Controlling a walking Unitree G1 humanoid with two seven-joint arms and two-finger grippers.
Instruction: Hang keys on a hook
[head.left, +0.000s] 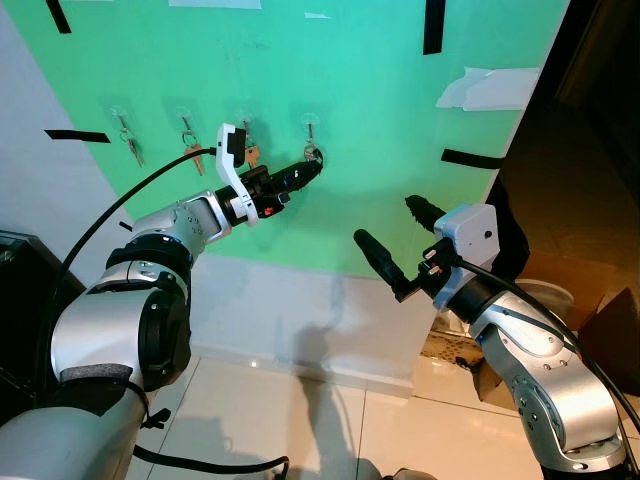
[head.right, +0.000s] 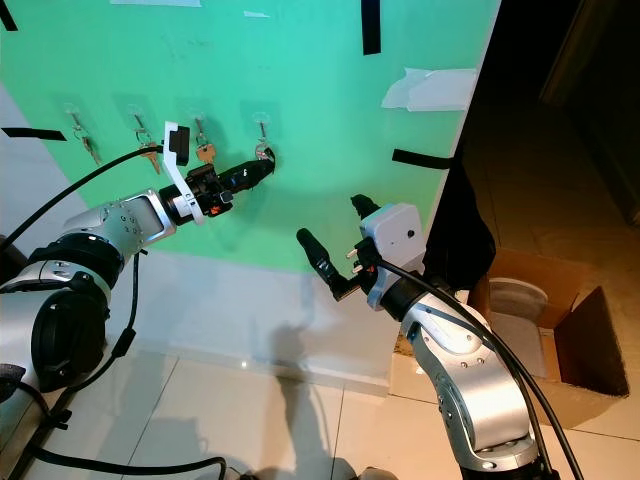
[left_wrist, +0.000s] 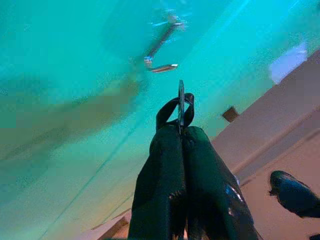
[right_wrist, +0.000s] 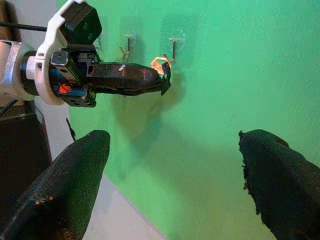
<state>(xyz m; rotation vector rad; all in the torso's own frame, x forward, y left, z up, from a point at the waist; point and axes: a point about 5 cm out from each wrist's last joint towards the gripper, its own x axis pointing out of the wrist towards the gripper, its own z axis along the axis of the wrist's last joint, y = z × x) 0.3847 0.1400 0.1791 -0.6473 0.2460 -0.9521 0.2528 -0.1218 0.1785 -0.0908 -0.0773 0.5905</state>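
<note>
Nearest the camera, the right gripper (head.left: 393, 238) hangs in the air before the wall, its two long matte black fingers (right_wrist: 75, 175) spread wide with nothing between them, their surfaces rough and slightly fuzzy in the right wrist view. Below lie glossy pale floor tiles (head.left: 300, 410), and a brown cardboard box (head.right: 570, 340) stands open off to the robot's right. Farther out, the left gripper (head.left: 310, 166) reaches to the smooth green wall (head.left: 380, 120), its fingers (left_wrist: 165, 175) pressed together on a thin metal key ring (left_wrist: 180, 107) (seen edge-on in the left wrist view, a narrow bright strip jutting from between the tips). The ring sits right at the fingertips, just under a small clear adhesive hook (head.left: 310, 121) on the wall; whether it touches the hook cannot be told. Three more hooks to the left each carry keys (head.left: 192, 152), brass and silver, hanging flat against the wall. Strips of black tape (head.left: 471, 158) and a scrap of white paper (head.left: 490, 88) mark the green surface.
</note>
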